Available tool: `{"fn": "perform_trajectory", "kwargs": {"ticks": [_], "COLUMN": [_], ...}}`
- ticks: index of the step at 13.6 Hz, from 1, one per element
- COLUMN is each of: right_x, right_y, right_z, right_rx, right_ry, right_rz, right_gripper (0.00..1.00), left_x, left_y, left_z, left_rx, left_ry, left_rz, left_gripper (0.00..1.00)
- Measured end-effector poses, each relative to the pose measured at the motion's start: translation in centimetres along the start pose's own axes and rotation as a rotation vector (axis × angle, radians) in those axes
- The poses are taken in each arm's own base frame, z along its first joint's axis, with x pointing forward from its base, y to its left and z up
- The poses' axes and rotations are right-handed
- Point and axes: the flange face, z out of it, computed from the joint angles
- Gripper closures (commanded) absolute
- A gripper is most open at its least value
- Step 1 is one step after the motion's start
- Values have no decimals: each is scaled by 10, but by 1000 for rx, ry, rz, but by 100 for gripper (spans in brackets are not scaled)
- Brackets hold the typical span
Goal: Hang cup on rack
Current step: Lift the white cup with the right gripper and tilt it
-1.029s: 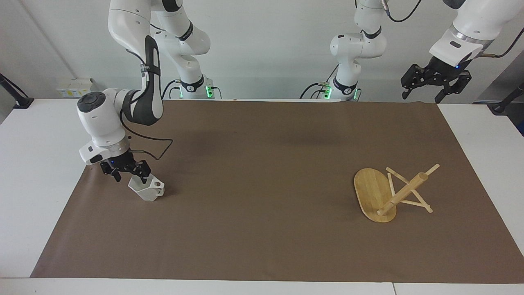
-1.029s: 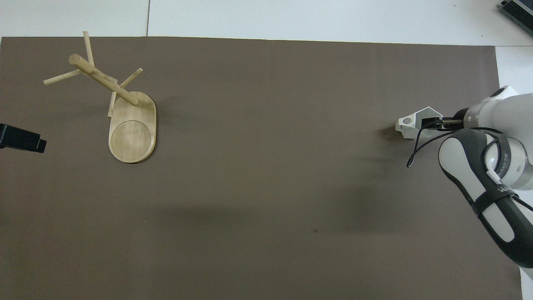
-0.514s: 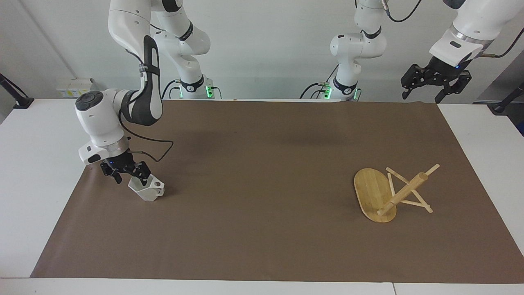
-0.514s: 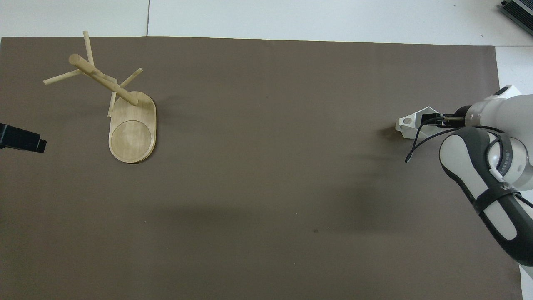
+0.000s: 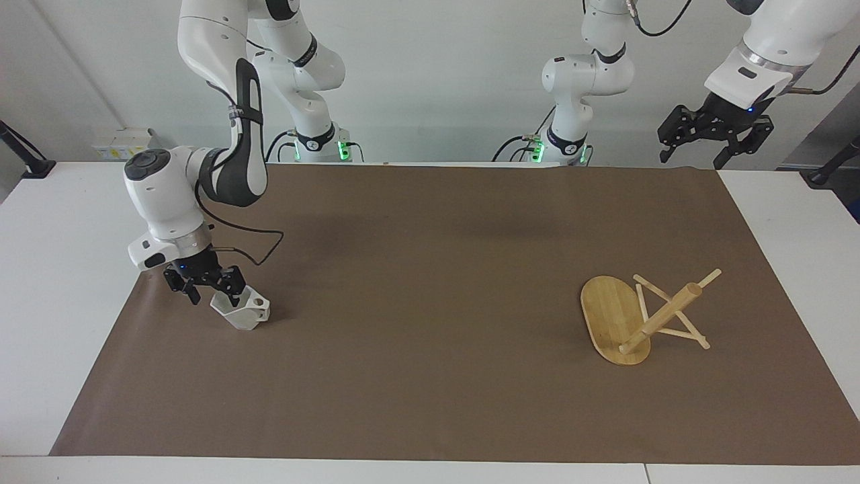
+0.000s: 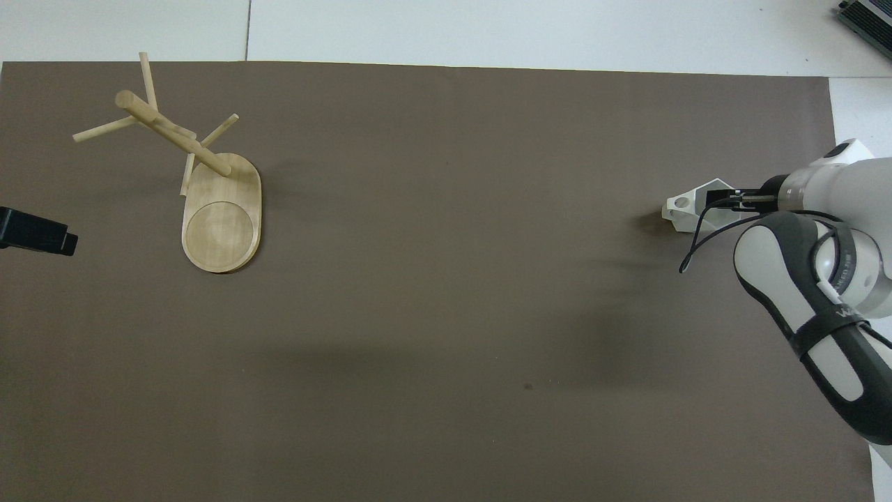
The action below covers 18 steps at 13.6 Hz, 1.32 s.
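The white faceted cup (image 5: 242, 312) stands on the brown mat at the right arm's end of the table; it also shows in the overhead view (image 6: 684, 206). My right gripper (image 5: 212, 294) is down at the cup's rim, open, its fingers astride the cup's wall; it also shows in the overhead view (image 6: 725, 201). The bamboo rack (image 5: 610, 314) stands toward the left arm's end, its post (image 5: 662, 317) upright and its pegs off the mat; it also shows in the overhead view (image 6: 221, 224). My left gripper (image 5: 695, 156) waits open, high over the table's edge; its tip shows in the overhead view (image 6: 38, 233).
A brown mat (image 5: 430, 282) covers most of the white table (image 5: 60, 222). The right arm's black cable (image 5: 259, 235) loops beside the gripper.
My right gripper has shifted slightly at the cup's rim. The cup, the rack and the left arm have not moved.
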Motion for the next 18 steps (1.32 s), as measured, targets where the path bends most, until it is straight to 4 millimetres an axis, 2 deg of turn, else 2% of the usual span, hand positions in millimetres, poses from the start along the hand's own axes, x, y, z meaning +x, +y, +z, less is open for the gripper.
{"fn": "perform_trajectory", "kwargs": {"ticks": [4,6,9,11,12,15,18], "right_x": [2,2,2,2,2,2,2], "right_y": [-4,-7,-7,-7,-7,-7,-7], "right_z": [0,0,0,1,1,1,1], "right_rx": [0,0,0,0,0,0,0], "right_ry": [7,7,7,7,6,6,7], "right_rz": [-10,-14,-19,-33,-36,-40,-41], "right_gripper": [32,44,75,87,88,100,100], "left_x": [0,0,0,0,0,0,0], "left_y": [0,0,0,0,0,0,0], "left_z": [0,0,0,0,0,0,0], "left_rx": [0,0,0,0,0,0,0], "left_ry": [0,0,0,0,0,0,0], "left_rz": [0,0,0,0,0,0,0], "left_gripper": [0,0,0,0,0,0,0]}}
